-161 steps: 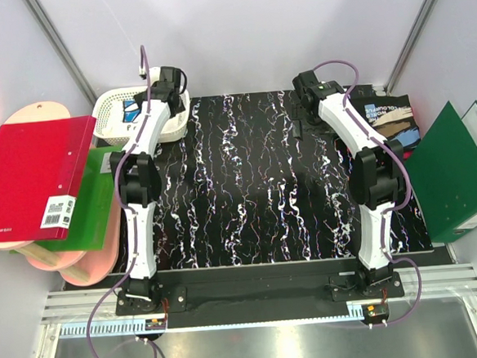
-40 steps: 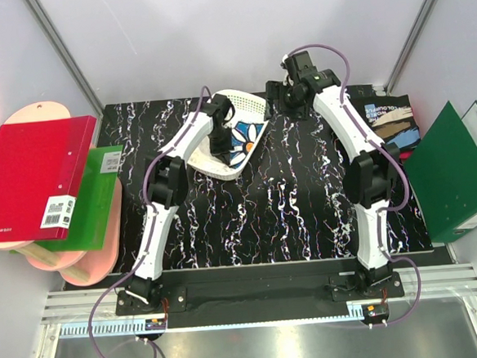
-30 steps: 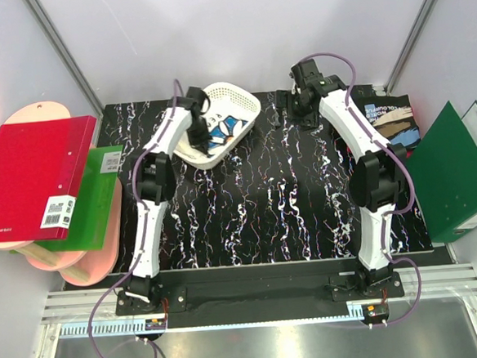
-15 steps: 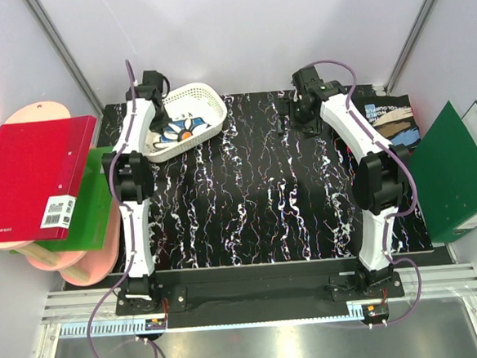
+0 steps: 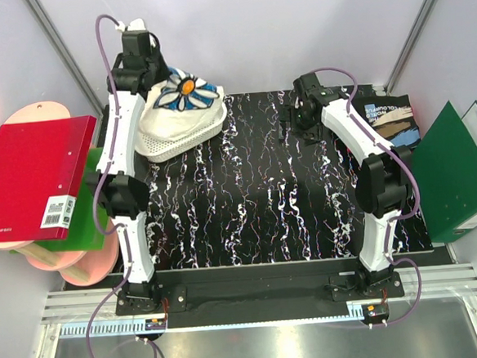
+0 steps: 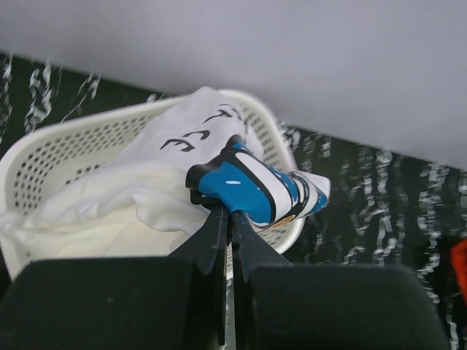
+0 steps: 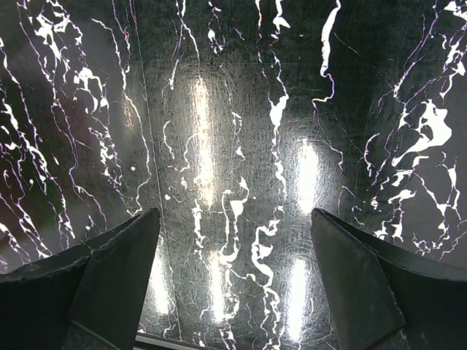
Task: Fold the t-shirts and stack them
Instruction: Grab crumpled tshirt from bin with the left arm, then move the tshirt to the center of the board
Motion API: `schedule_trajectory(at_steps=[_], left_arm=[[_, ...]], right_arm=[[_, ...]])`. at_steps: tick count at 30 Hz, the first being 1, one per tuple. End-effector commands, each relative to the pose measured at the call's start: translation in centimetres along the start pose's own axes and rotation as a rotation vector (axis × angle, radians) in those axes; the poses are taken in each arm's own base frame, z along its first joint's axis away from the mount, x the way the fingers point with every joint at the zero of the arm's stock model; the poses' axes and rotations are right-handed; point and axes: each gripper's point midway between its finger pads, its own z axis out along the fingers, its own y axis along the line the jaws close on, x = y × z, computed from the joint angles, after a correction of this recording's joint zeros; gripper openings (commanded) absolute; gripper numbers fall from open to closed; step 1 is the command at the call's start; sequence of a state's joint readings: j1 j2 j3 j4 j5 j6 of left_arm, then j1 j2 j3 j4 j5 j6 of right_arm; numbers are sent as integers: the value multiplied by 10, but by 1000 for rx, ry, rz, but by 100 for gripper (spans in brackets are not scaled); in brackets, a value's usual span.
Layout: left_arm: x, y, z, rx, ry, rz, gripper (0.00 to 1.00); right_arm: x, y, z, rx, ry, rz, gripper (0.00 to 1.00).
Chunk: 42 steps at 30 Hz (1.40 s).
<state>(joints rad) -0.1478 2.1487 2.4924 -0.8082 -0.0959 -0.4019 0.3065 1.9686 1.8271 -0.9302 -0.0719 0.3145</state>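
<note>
A white t-shirt [image 5: 185, 92] with a blue, white and orange flower print bulges out of the white lattice basket [image 5: 178, 136], which sits flat at the table's back left. My left gripper [image 5: 156, 76] is raised there and shut. In the left wrist view its tips [image 6: 228, 211] pinch the shirt's blue printed fold [image 6: 255, 191] at the basket's rim [image 6: 44, 157]. A folded black t-shirt [image 5: 388, 118] with print lies at the back right. My right gripper [image 5: 294, 126] hangs open over bare table, nothing between its fingers [image 7: 233, 213].
A red binder [image 5: 34, 177] and a green binder [image 5: 89, 210] lie on pink boards off the table's left edge. Another green binder [image 5: 451, 172] leans at the right. The back wall stands close behind the basket.
My left arm swung the shirt and basket from nearer the middle to the back left and raised the shirt. The right gripper drew back slightly and stayed open.
</note>
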Motion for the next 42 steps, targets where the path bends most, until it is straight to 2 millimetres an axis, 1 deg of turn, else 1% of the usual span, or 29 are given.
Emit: schedule_trajectory(at_steps=[1, 3, 4, 5, 6, 7, 8, 10, 11, 12, 13, 14, 15, 17, 18, 19, 21, 24, 26, 29, 30, 31, 32, 35, 36, 37, 38, 39, 42], left_arm=[[-118, -93, -127, 329, -387, -20, 0], [-117, -121, -153, 420, -393, -26, 0], [-114, -130, -167, 454, -389, -25, 0], [-103, -147, -176, 512, -358, -35, 0], [-97, -156, -186, 555, -337, -34, 0], [-76, -163, -180, 578, -264, -45, 0], [-56, -181, -186, 656, -194, -36, 0], [-15, -196, -185, 711, -62, -16, 0], [8, -211, -193, 765, 8, 7, 0], [34, -215, -187, 773, 83, 22, 0], [55, -215, -187, 770, 149, 41, 0], [77, -223, -191, 792, 208, 53, 0], [104, -219, -185, 782, 284, 57, 0], [139, -211, -180, 735, 374, 72, 0], [166, -201, -168, 700, 449, 76, 0], [184, -191, -164, 665, 510, 78, 21], [214, -175, -150, 606, 600, 88, 99], [231, -159, -138, 535, 619, 112, 99], [231, -155, -127, 515, 591, 132, 99], [244, -147, -103, 469, 617, 133, 99], [257, -144, -91, 451, 644, 133, 93], [259, -144, -83, 463, 651, 131, 37], [262, -142, -74, 443, 656, 124, 0], [273, -138, -41, 394, 670, 124, 0], [277, -140, -24, 379, 672, 126, 0], [282, -134, -15, 351, 694, 117, 0], [301, -126, 3, 313, 733, 111, 0], [292, -132, 10, 319, 706, 104, 0], [286, -114, 38, 210, 669, 59, 0]], right_arm=[[-15, 10, -26, -41, -89, 6, 92], [-16, 6, -25, -21, -92, 12, 91], [-17, 3, -26, -4, -102, 14, 91], [-19, 0, -27, 17, -114, 20, 91], [-24, -11, -30, 81, -144, 26, 91], [-29, -18, -35, 115, -171, 35, 91], [-32, -25, -37, 153, -189, 43, 92], [-40, -40, -46, 234, -238, 56, 92], [-43, -44, -51, 256, -257, 62, 92], [-47, -52, -56, 302, -283, 76, 93], [-48, -57, -59, 322, -296, 84, 93], [-50, -61, -65, 342, -313, 89, 93], [-52, -68, -70, 384, -335, 98, 93], [-54, -76, -80, 417, -363, 111, 93], [-55, -79, -85, 437, -380, 115, 93], [-56, -79, -91, 440, -396, 120, 93], [-58, -80, -98, 442, -416, 132, 94], [-63, -78, -112, 430, -460, 142, 94], [-66, -79, -122, 432, -496, 144, 94], [-70, -80, -130, 430, -535, 139, 94], [-70, -79, -132, 427, -538, 134, 94], [-71, -79, -132, 426, -542, 135, 94], [-71, -79, -132, 423, -538, 131, 94], [-72, -77, -137, 415, -551, 132, 94], [-73, -76, -137, 414, -553, 132, 94], [-73, -76, -138, 413, -556, 131, 94], [-73, -77, -140, 415, -558, 126, 94], [-73, -77, -140, 420, -559, 124, 94], [-73, -78, -144, 425, -565, 120, 94]])
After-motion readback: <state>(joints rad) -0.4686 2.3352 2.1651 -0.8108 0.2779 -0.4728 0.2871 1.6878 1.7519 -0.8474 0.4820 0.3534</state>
